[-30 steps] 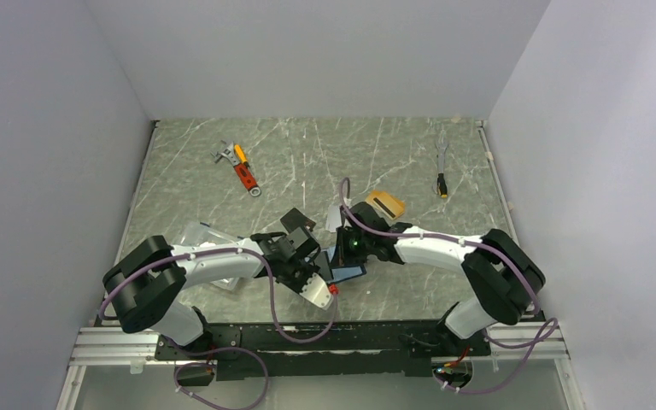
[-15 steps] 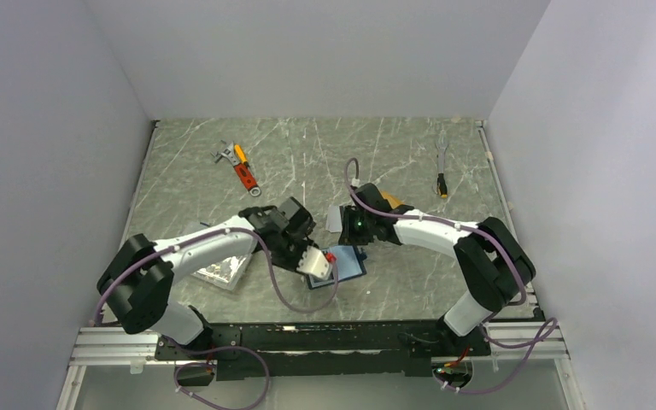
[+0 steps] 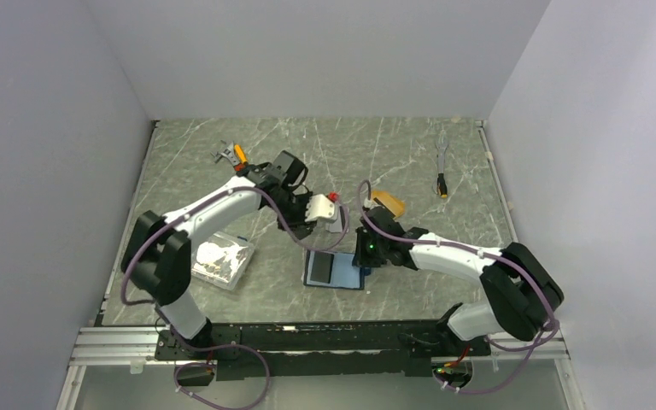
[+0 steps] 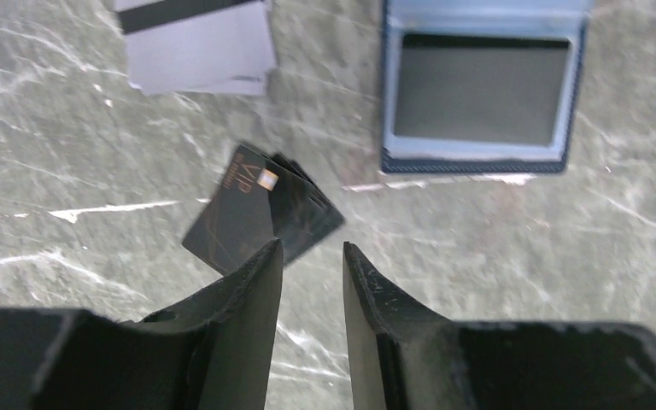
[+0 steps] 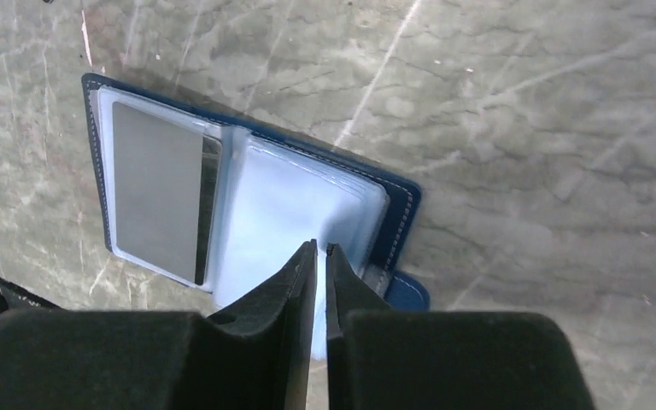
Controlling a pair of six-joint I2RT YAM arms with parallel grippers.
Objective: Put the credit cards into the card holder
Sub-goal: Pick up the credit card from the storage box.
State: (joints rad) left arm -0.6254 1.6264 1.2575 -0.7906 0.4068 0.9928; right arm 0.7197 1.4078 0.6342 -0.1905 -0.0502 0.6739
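2 arms, the left arm and the right arm, share 1 build: smooth white link shells between chunky black joint housings. a thin purple cable runs along each, strapped down with small white ties. a green light glows on the right arm's black wrist. the left gripper carries a white block with a red tab; its fingers are matte black, tapered, faintly scuffed. the right gripper has the same black wedges.

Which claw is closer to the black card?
Left. The left claw hangs right beside the black card; the right claw is away over the open card holder.
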